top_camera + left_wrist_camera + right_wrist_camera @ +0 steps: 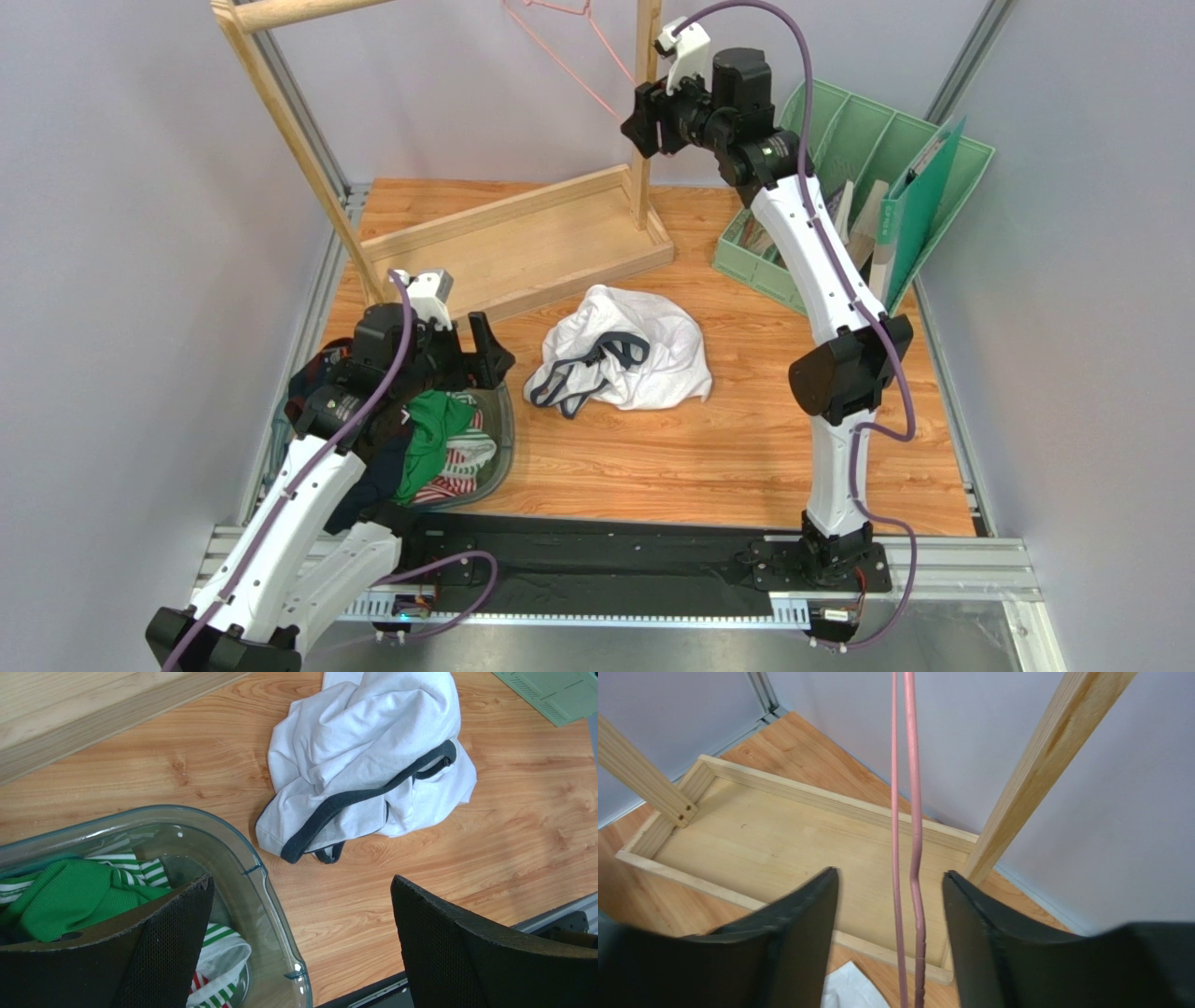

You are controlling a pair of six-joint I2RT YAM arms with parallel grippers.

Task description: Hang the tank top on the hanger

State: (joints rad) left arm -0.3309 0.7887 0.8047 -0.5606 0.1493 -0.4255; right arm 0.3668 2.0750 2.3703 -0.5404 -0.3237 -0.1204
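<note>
Top: tank top (624, 357) lies crumpled mid-table, untouched. Hanger (561, 62) hangs on the rack (533, 238), with the right gripper (638, 126) up at it, likely to fetch it first.

Left wrist: left gripper (302, 882) is wide open and empty, above the tub (277, 910) rim, facing the top.

Right wrist: jaws are open, straddling the hanger wires, not yet gripping.

Pale grey walls (126, 210) enclose a wooden table (701, 462) — wooden rack (533, 245) at the back.

The tank top (624, 350) lies mid-table; behind it, at the far edge, the rack (519, 245) carries the hanger (568, 49); a tub (507, 434) holding clothes sits at the near-left corner, a sorter tray (856, 126) at the far-right corner
</note>
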